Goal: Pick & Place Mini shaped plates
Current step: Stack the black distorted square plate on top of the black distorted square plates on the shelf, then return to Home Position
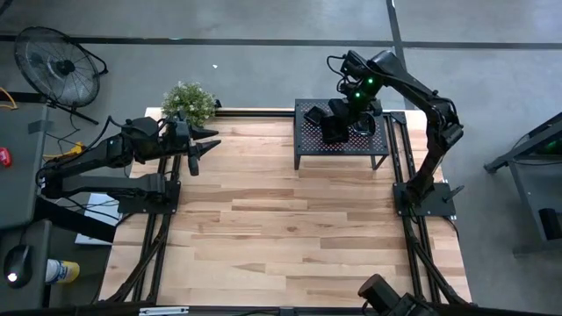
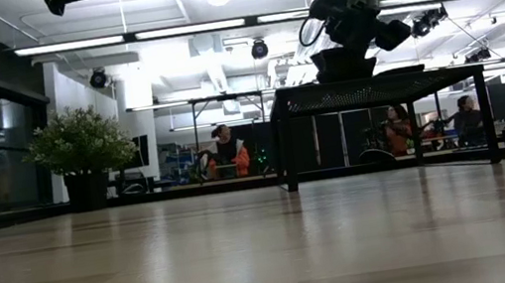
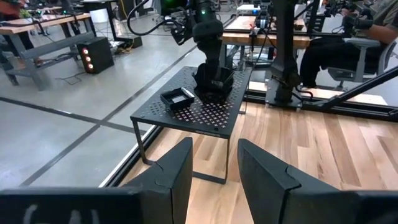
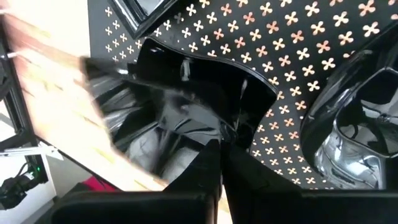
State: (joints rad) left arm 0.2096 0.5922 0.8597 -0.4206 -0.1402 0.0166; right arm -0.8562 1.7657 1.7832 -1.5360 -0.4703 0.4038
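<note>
The right gripper (image 4: 221,144) is down on the black perforated rack (image 1: 307,145) at the far side of the tabletop (image 1: 290,237), its jaws clenched on the thin rim of a wavy-rimmed mini plate (image 4: 186,93) that rests near the rack's edge. More mini plates lie close by: a nested pile (image 4: 357,121) just beside the gripped one, and a square dish (image 3: 177,98) set a little apart on the rack. The left gripper (image 1: 204,142) waits above the tabletop's left side, near a potted plant (image 1: 188,102), its jaws parted and holding nothing. The likely hazards lie in the grip itself: the glossy rim is pinched over a very narrow edge, so the plate may tilt or slip out on lifting, and a swing toward the pile could knock it. The nearness of the rack's edge adds the risk of the plate sliding off onto the wood below. Beyond the tabletop stand a floor fan (image 1: 54,66) and several seated people (image 2: 227,153), none obstructing the arms.
</note>
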